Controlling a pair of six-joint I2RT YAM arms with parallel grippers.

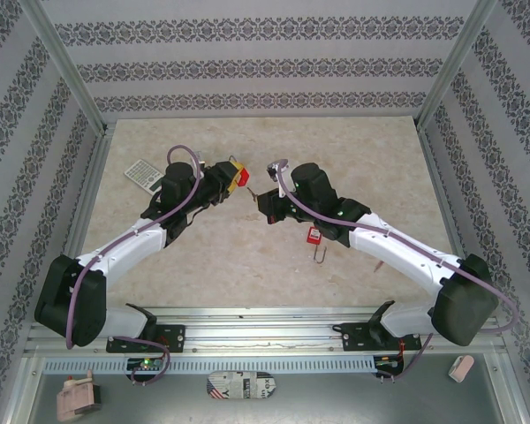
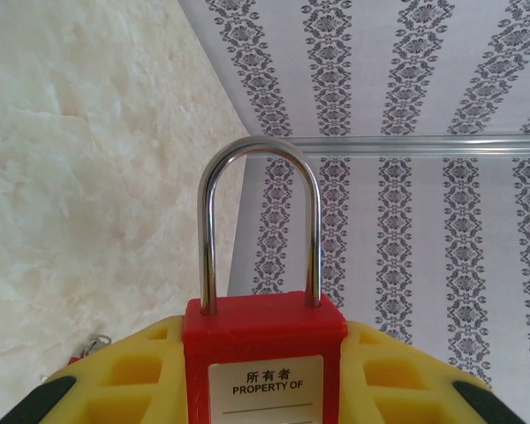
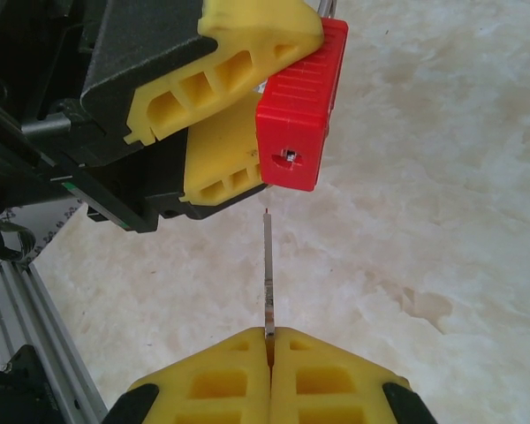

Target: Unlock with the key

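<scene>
The left arm (image 1: 128, 247) and right arm (image 1: 397, 247) share white link shells and bulky black joint housings, and a mauve cable (image 1: 182, 152) trails along each. Black brackets (image 1: 146, 329) foot the bases. The left gripper (image 1: 237, 175) and right gripper (image 3: 269, 336) carry yellow plastic jaws with hollow ribbed cells and black corner inserts.

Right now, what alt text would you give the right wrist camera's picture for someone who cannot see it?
A thin metal key, pinched in the shut yellow right gripper, points up at the keyhole of a red plastic padlock, its tip just short of it. The yellow-fingered left gripper holds the padlock above a pale marbled table.
</scene>
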